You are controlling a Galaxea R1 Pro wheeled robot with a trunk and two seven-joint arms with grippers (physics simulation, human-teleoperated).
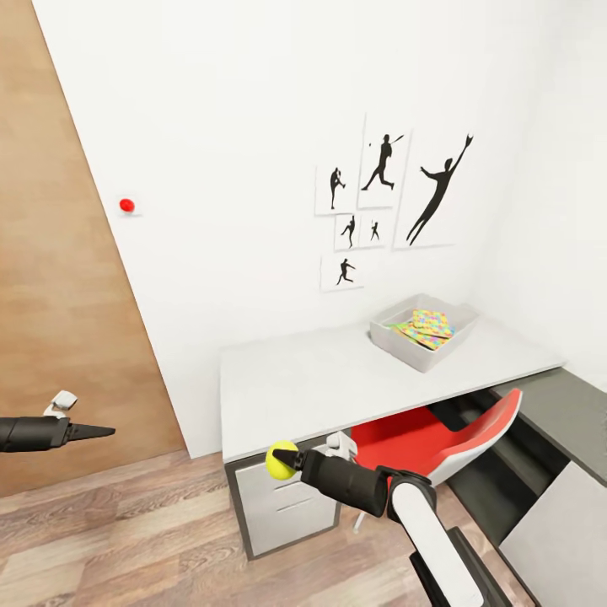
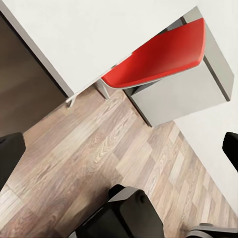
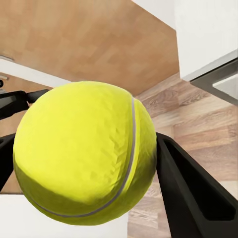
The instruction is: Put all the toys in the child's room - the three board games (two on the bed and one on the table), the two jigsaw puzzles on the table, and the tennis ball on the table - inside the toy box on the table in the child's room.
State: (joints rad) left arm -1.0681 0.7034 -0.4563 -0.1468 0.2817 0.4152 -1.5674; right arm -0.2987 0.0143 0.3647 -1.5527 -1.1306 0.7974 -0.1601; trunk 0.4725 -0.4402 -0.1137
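My right gripper [image 1: 284,460] is shut on the yellow-green tennis ball [image 1: 276,462], held just in front of the near edge of the white table [image 1: 320,379]. The ball [image 3: 82,153] sits between the dark fingers [image 3: 191,191]. The light grey toy box [image 1: 396,337] stands at the table's far right, with the multicoloured jigsaw puzzles [image 1: 428,327] lying inside it. My left gripper [image 1: 99,432] hangs far to the left over the floor; its fingertips [image 2: 10,156] stand wide apart with nothing between them. The board games and the bed are out of view.
A red chair [image 1: 438,438] is tucked under the table beside white drawers [image 1: 282,502]. A lower dark grey side desk [image 1: 565,413] joins on the right. A wooden door [image 1: 59,295] fills the left wall; posters [image 1: 388,194] hang above the table.
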